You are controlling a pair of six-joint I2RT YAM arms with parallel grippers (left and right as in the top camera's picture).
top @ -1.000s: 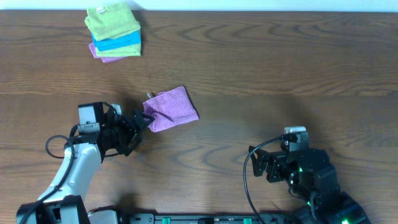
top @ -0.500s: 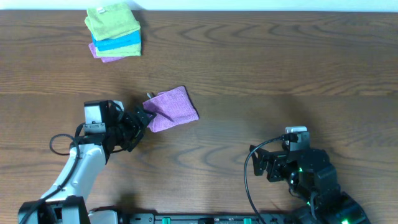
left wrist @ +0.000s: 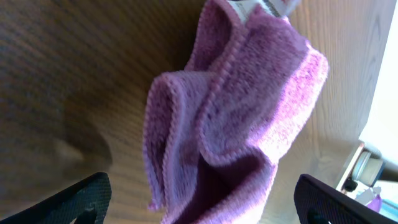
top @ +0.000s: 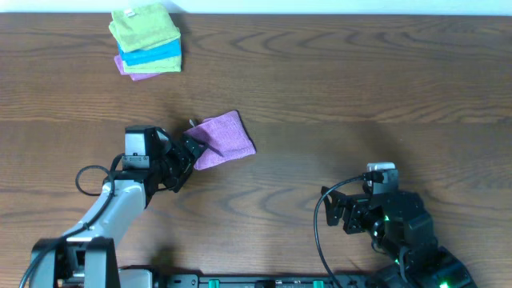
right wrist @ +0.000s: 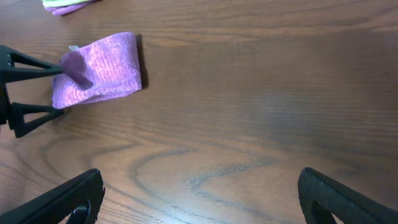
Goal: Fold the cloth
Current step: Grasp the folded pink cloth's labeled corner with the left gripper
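The purple cloth lies folded and rumpled on the wooden table, a white tag at its far left corner. My left gripper is open, and its jaws stand on either side of the cloth's left edge. In the left wrist view the cloth fills the middle and reaches down between the two fingertips. My right gripper is open and empty near the front right, far from the cloth. In the right wrist view the cloth lies at the upper left.
A stack of folded green, blue and purple cloths sits at the table's far left. A cable loops from each arm near the front edge. The table is dark wood.
My left arm has moved right, bringing its open jaws up to the cloth's left edge. The cloth and the right arm have not moved.
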